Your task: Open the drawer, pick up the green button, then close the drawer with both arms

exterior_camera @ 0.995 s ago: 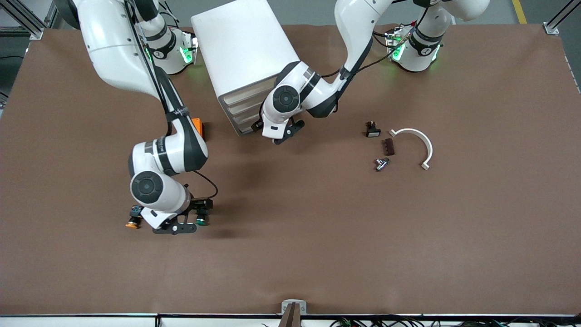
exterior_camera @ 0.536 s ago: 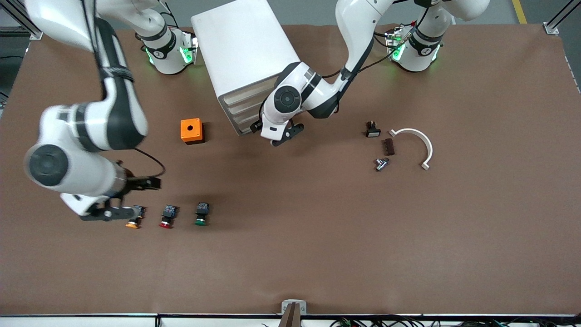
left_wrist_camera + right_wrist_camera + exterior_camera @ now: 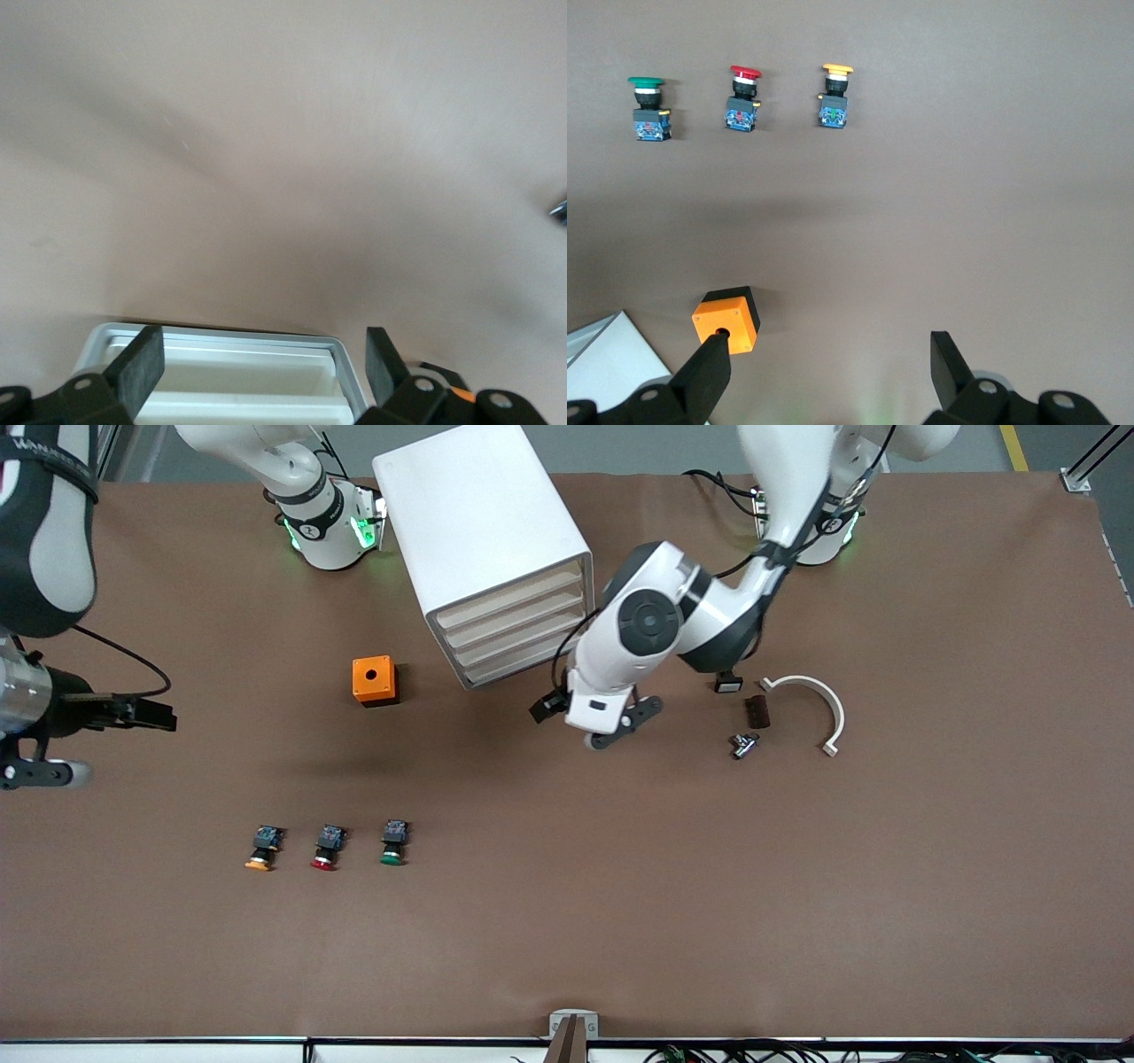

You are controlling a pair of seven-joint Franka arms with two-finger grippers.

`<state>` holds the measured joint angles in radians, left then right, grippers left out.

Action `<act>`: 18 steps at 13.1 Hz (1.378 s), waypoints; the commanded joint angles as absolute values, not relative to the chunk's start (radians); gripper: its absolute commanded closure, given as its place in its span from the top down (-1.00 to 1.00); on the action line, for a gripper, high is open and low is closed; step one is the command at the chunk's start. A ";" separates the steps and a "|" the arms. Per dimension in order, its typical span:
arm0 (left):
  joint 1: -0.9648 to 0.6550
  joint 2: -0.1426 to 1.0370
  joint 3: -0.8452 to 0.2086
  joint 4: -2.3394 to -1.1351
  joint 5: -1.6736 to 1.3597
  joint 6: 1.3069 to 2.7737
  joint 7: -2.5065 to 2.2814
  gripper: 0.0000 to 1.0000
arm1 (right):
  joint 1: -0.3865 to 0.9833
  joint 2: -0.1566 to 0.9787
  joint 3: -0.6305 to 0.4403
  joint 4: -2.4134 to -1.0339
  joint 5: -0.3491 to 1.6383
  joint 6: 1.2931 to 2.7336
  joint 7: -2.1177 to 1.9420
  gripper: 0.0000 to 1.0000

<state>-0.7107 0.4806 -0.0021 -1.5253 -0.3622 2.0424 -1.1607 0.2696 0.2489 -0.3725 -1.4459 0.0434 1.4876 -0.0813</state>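
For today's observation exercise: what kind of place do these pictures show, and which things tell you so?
Probably a robotics lab test bench. Two white arms stand bolted to a brown-covered table, the left gripper and right gripper both empty, with a small drawer cabinet and a row of push buttons laid out.

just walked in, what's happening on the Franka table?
Nothing is held. The green button lies on the table in a row with a red-capped and an orange-capped one. All four drawers of the cabinet look shut. The left claw, open, hangs over bare table in front of it; the right claw, open, is up at its own table end.
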 commanded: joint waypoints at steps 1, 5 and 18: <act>-0.605 0.391 -0.005 -1.473 -0.324 1.872 -1.087 0.99 | 0.276 0.238 -0.379 -1.381 0.022 1.457 -0.069 1.00; -0.424 0.270 -0.003 -1.465 -0.299 1.724 -0.904 0.99 | 0.279 0.242 -0.376 -1.322 0.001 1.433 -0.063 1.00; -0.018 0.141 -0.061 -1.480 -0.115 1.479 -0.298 0.99 | 0.094 0.035 -0.204 -1.457 0.011 1.381 -0.074 1.00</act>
<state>-0.0374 0.1688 -0.0203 -1.4538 -0.1706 1.4853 -0.3206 0.1404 0.0805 -0.2625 -1.4189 0.0179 1.3789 -0.0804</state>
